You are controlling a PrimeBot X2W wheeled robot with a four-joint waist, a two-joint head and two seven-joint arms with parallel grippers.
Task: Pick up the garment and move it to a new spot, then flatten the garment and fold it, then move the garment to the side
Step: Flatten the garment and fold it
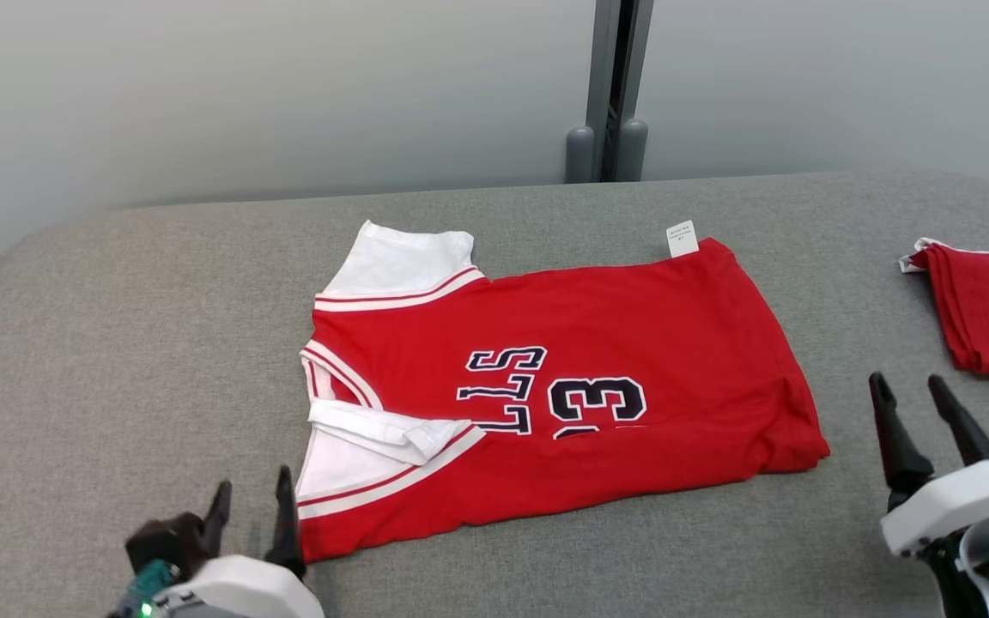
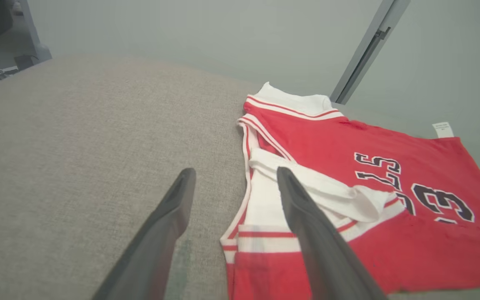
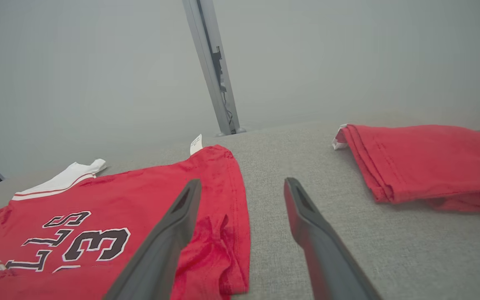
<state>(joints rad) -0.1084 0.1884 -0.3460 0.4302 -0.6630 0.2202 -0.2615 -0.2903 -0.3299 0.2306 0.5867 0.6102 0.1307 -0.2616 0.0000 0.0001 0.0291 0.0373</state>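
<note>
Two claws stand released and empty: the left gripper (image 1: 252, 485) sits just beside the near left corner of the red jersey (image 1: 597, 343), and the right gripper (image 1: 907, 384) is near its right edge, apart from the cloth. The jersey lies partly folded in the middle of the grey table (image 1: 117, 343), with a white sleeve (image 1: 374, 433) tucked loosely on top. A pinch that catches only the top layer would likely pull the fold open and spill that sleeve. Sliding it right risks bumping the folded red cloth (image 1: 988, 309).

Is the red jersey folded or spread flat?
Partly folded. The red jersey has its near side turned over the print, hiding half the number.
</note>
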